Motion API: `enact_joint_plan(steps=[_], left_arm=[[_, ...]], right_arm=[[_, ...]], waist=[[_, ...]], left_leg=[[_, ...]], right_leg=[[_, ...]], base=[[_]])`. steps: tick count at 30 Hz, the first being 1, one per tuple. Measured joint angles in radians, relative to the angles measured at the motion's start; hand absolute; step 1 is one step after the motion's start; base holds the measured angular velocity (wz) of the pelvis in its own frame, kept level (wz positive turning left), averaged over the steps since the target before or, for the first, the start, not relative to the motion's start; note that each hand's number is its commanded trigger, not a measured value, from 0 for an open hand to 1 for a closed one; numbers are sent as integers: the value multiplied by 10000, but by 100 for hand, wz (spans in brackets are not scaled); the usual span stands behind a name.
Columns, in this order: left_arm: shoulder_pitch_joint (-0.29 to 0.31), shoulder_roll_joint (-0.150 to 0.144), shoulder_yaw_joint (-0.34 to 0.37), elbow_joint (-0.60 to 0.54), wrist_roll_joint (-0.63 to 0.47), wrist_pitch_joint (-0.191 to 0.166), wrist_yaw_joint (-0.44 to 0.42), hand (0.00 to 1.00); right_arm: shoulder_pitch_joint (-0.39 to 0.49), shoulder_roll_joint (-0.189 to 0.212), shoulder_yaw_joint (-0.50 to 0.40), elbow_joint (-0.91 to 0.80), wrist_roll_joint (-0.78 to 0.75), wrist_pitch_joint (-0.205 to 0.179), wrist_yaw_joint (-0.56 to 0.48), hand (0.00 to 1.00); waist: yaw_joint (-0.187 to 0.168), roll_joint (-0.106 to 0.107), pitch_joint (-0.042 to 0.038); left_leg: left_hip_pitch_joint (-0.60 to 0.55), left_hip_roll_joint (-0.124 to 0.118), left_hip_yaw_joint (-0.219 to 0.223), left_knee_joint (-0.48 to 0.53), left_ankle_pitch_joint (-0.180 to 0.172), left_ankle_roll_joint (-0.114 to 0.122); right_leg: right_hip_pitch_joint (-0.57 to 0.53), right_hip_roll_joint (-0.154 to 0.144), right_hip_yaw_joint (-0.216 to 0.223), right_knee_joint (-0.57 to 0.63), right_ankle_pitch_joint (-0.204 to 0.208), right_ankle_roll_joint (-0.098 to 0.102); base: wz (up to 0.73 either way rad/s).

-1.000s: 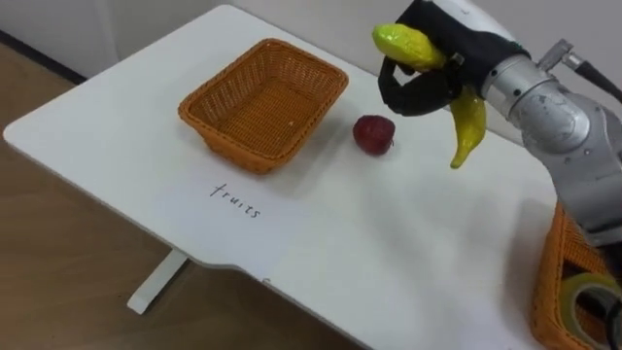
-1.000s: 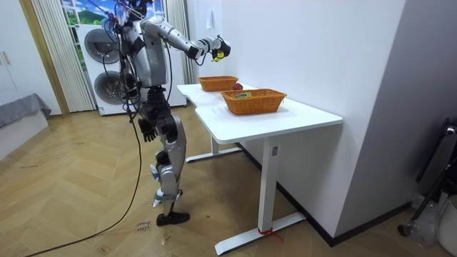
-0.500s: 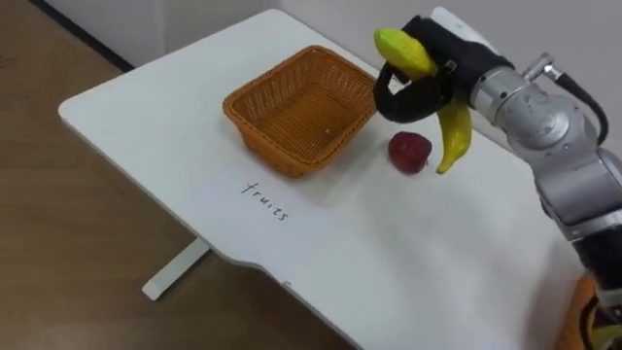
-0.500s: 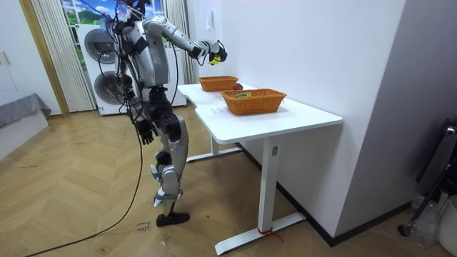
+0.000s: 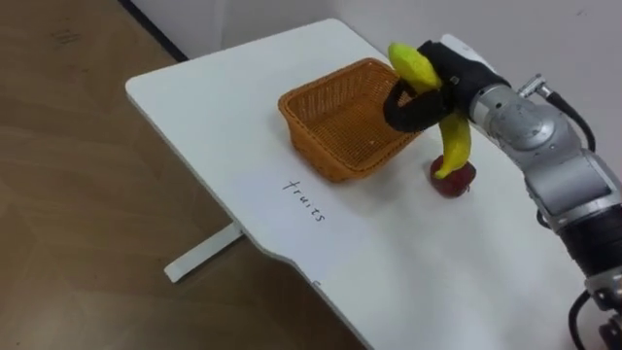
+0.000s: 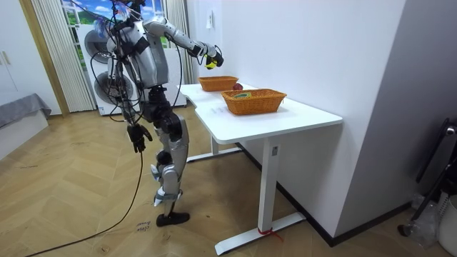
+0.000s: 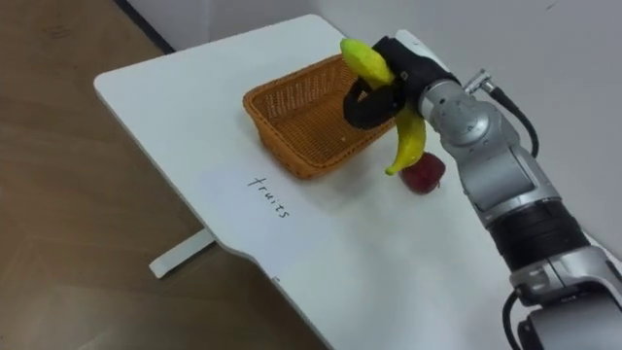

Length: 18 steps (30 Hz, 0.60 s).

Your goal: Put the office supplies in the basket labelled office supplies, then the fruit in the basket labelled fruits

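The banana (image 5: 455,136) is in the right hand (image 5: 462,76), which holds it in the air. The dark fingers (image 5: 406,109) are curled round its middle in a closed grip. The upper end of the banana stands out above the fingers and the longer lower end hangs down below them. Directly under the fingers and to their left is the orange wicker basket (image 5: 309,141); the fingers are above its right-hand rim, and nothing is inside the basket. Below the fingers and a little to their right a red fruit (image 5: 463,181) lies on the white table (image 5: 224,117). It is just beside the basket's right corner, and the lower tip of the banana hangs in front of it. Further down and to the left of the fingers, past the near wall of the basket, a short handwritten word (image 5: 304,197) is on the table top. In the room view the robot stands at the left side of the table with its right arm raised over the far basket. A second wicker basket (image 6: 255,100) stands nearer to the camera. The left hand (image 6: 137,137) hangs down beside the robot's leg; it is open.
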State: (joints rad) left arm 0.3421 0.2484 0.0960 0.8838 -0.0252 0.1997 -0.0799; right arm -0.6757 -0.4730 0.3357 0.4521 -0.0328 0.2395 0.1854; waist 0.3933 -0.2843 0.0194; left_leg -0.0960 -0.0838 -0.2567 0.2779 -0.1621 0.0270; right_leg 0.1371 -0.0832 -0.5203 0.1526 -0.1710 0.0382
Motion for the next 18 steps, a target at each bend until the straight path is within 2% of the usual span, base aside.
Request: enact_joint_plan(steps=[4, 7, 10, 14, 18], left_arm=[[-5, 11, 8, 4, -23, -4, 36, 0], [-21, -43, 4, -16, -29, -50, 104, 0], [0, -29, 3, -19, -29, -51, 104, 0], [5, -29, -11, -42, -27, -92, 107, 0], [32, -23, -21, -235, -28, -98, 228, 0]], right_arm=[[-467, -6, -22, 827, 883, -2, -395, 100], [-526, -26, -94, 955, 1410, -9, -638, 100], [-536, -26, -96, 1112, 2020, -15, -647, 100], [-787, -26, -94, 1632, 2712, -18, -646, 100], [-1064, -123, -97, 2052, 3332, -35, -668, 100]], waist=[[-44, -121, 38], [-113, -133, 35], [-114, -118, 46], [-100, -23, 121], [-72, 14, 147]], left_leg=[[-416, -117, -89, 337, -7, 1], [-706, -153, -209, 573, -49, 11], [-860, -160, -208, 727, -69, 40], [-1058, -159, -252, 1020, -181, 14], [-1210, -155, -259, 1148, -195, 16]], right_leg=[[-214, 21, -18, 8, 1, -1], [-379, 24, -10, 24, 1, -2], [-435, 18, -8, 35, 3, -5], [-554, 20, -6, 204, 4, -4], [-716, 11, -18, 325, 4, -4]], base=[[8], [10], [2], [0], [0]])
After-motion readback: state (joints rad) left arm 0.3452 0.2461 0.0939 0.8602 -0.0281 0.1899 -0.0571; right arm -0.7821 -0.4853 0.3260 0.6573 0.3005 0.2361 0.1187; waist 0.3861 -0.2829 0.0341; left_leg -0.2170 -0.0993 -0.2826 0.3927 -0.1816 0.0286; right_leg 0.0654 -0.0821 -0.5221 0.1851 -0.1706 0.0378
